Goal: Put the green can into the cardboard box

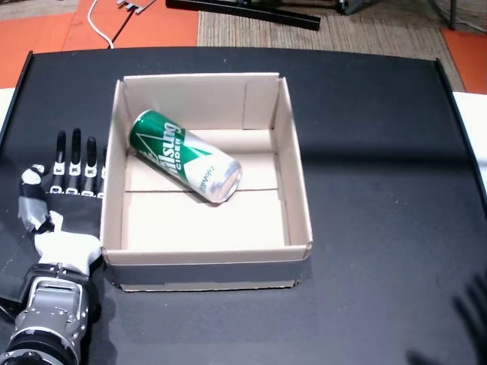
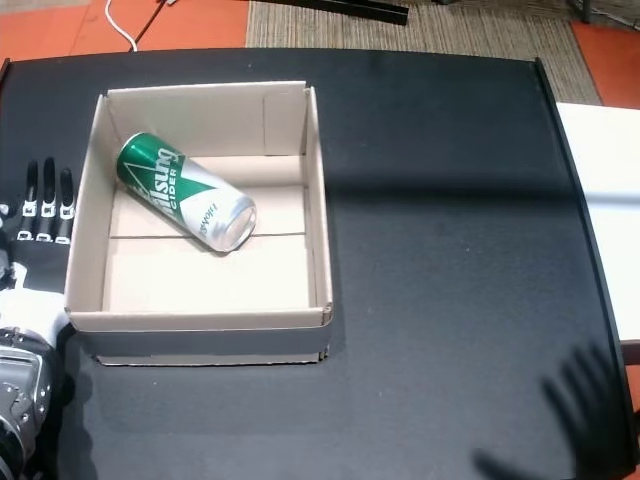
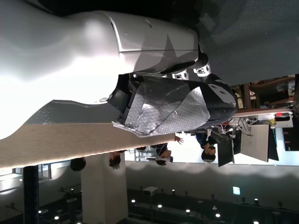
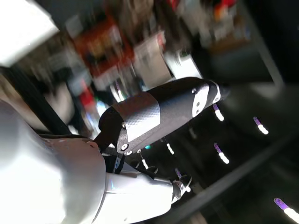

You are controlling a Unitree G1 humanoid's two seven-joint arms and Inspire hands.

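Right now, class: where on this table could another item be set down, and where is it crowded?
Free: the black table right of the cardboard box, and the box floor in front of the green can. Crowded: the strip left of the box, where the left hand rests.

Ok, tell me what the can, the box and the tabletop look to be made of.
Green can: likely aluminium, with a glossy printed wall and a bare silvery end.
Cardboard box: plain tan cardboard, matte, with folded flaps and visible creases.
Table: dark and matte; whether it is a cloth, a mat or a coating cannot be told.
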